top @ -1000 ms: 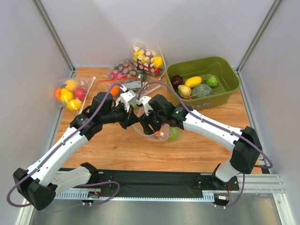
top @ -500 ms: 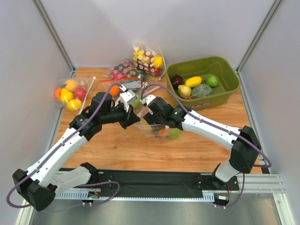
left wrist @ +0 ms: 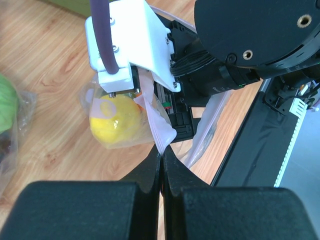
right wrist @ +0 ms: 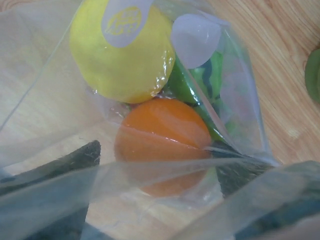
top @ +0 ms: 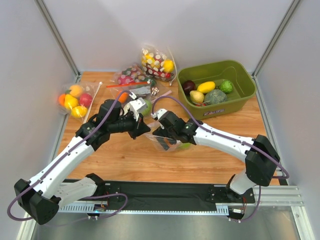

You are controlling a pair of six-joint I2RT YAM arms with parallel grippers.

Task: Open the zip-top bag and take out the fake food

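Note:
The clear zip-top bag [top: 169, 145] lies on the wooden table between my arms. My left gripper [top: 143, 128] is shut on a flap of its mouth edge [left wrist: 159, 131] and holds it up. My right gripper [top: 163, 133] is open and reaches into the bag's mouth. In the right wrist view its fingers [right wrist: 65, 162] stand on either side of an orange fruit [right wrist: 162, 142], seen through the plastic film. A yellow fruit [right wrist: 122, 52] and a green fruit [right wrist: 200, 80] lie just beyond the orange one. The yellow fruit also shows in the left wrist view [left wrist: 115, 120].
A green bin [top: 242, 87] with several fruits stands at the back right. A polka-dotted bag [top: 157, 62] and a bag with a red zip [top: 127, 77] lie at the back. Another bag of fruit [top: 72, 97] lies at the far left. A green fruit [top: 145, 106] sits behind my left gripper.
My right gripper has moved away from the left one, down and forward into the bag's mouth. My left gripper has kept its hold on the bag's edge and stayed almost where it was.

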